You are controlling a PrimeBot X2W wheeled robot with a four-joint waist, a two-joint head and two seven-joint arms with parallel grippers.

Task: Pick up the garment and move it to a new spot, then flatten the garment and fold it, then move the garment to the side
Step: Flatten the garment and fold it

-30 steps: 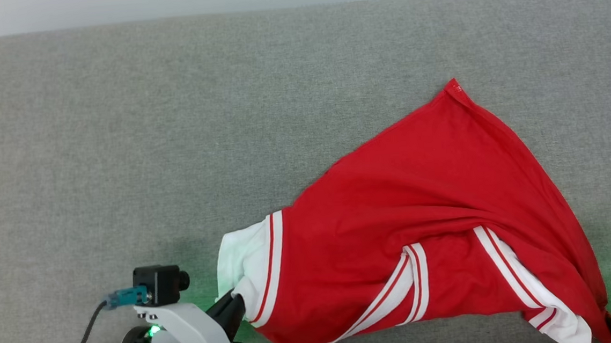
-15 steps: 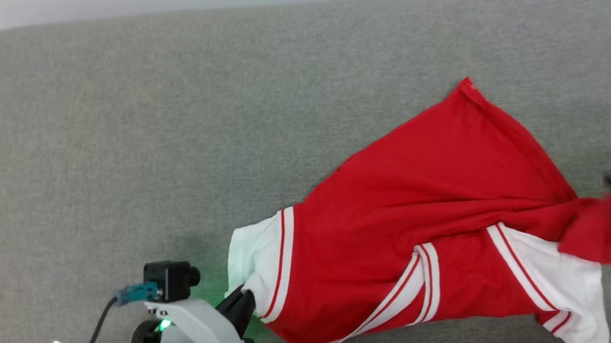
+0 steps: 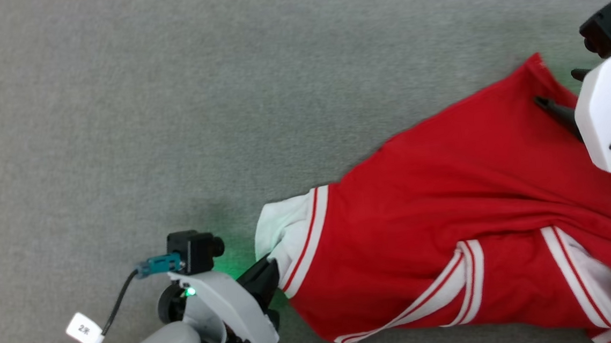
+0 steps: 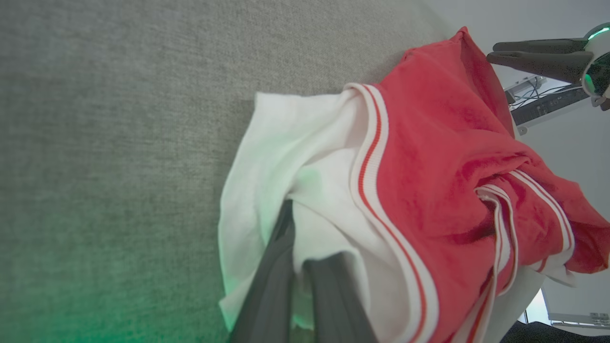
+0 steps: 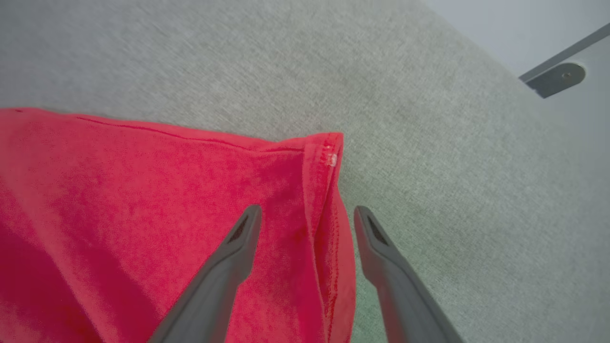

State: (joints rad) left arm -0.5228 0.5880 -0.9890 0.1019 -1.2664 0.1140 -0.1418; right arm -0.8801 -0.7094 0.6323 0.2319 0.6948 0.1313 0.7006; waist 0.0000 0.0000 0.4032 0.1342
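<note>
The garment [image 3: 447, 199] is lying crumpled on the grey worktop [image 3: 119, 125], spreading from the near middle toward the right side. The left claw [image 3: 263, 275] is gripping the white sleeve end [image 4: 286, 157], its fingers closed on the cloth. The right claw [image 5: 307, 214] is standing wide and holding nothing. One finger is over the red cloth and the other over the bare worktop, so the seam below the hem corner [image 5: 329, 147] is passing between them. Whether the fingers are touching the cloth, I cannot tell.

If this claw is closing too high, I think it is catching only the top layer, or nothing, and the corner is slipping away. The left grip is sitting on a thin edge, so a strong pull is perhaps drawing the sleeve out. A sleeve and a hem corner are not a matching pair, so stretching between them is likely twisting the folded middle instead of flattening it.
</note>
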